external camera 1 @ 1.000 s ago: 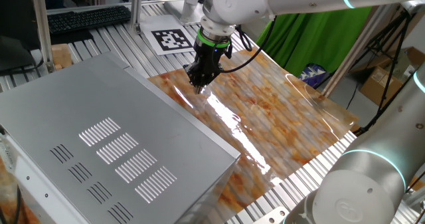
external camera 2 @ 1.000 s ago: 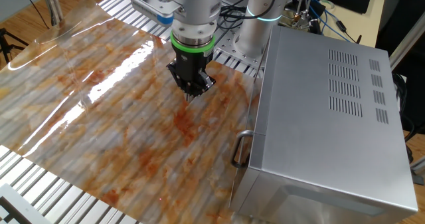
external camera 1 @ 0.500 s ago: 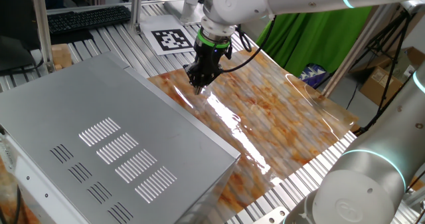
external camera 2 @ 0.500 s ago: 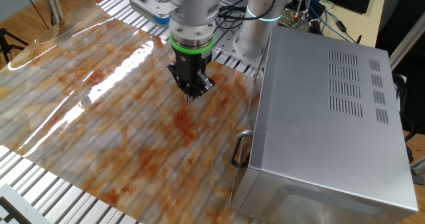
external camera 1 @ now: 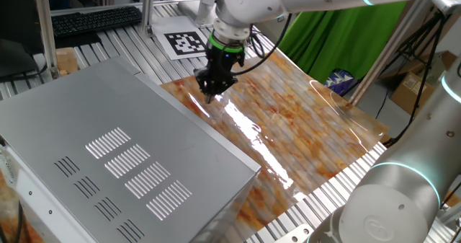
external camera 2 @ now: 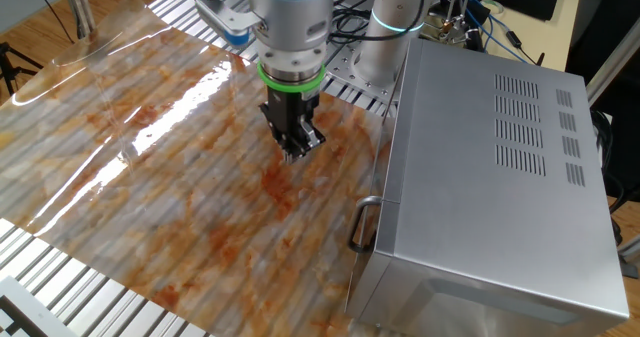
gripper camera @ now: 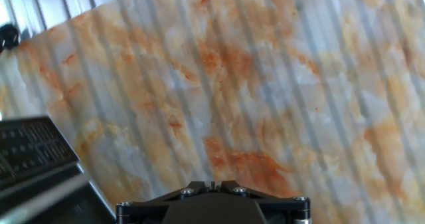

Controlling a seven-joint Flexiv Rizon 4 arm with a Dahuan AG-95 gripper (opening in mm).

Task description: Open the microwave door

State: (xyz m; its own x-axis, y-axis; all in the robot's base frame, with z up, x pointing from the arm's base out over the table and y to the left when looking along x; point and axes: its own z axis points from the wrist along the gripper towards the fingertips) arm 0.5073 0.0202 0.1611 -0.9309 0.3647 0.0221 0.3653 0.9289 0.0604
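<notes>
The microwave (external camera 1: 108, 156) is a big light-grey box with vent slits; it also shows in the other fixed view (external camera 2: 500, 167). Its door faces the orange marbled board; a metal handle (external camera 2: 359, 225) sticks out from it. The door shows as a dark panel (gripper camera: 33, 157) at the hand view's lower left. My gripper (external camera 2: 294, 153) hangs over the board, fingers pointing down and pressed together, holding nothing. It is in front of the door, apart from it and well short of the handle. It also shows in both fixed views (external camera 1: 209, 96) and at the bottom of the hand view (gripper camera: 212, 184).
The glossy orange-brown marbled board (external camera 2: 150, 167) covers the slatted metal table (external camera 2: 60, 277) in front of the door. A marker tag (external camera 1: 189, 42) and a keyboard (external camera 1: 94, 19) lie at the back. My own arm's base (external camera 1: 389, 207) stands at the near right.
The gripper has turned about its wrist and shifted a little toward the microwave's front. The microwave and its door have not moved.
</notes>
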